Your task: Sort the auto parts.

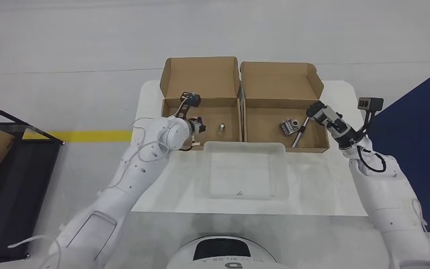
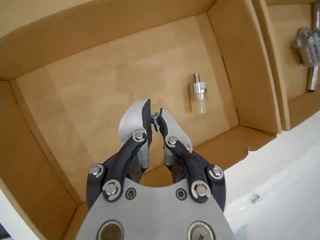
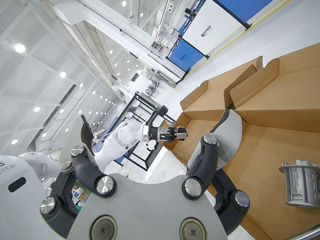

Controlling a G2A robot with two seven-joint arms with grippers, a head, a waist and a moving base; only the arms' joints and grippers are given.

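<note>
- Over the left cardboard box (image 2: 125, 13), the left gripper (image 2: 155, 112) hangs with its fingers clamped on a small silver bolt (image 2: 155, 121).
- Right of it, a cylindrical fitting (image 2: 198, 97) with a threaded stud lies on the box floor, near the right wall.
- In front of both boxes sits a white tray (image 1: 215, 151) holding one small metal piece (image 1: 239, 194).
- The right cardboard box (image 1: 282, 84) holds a metal housing (image 3: 298, 186) and a rod (image 1: 299, 132).
- At that box's right edge, the right gripper (image 1: 313, 109) hovers, fingers spread apart.

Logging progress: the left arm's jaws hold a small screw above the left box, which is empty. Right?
Not empty: the left wrist view shows a fitting lying in the left box. The jaws do hold a small screw above it.
</note>
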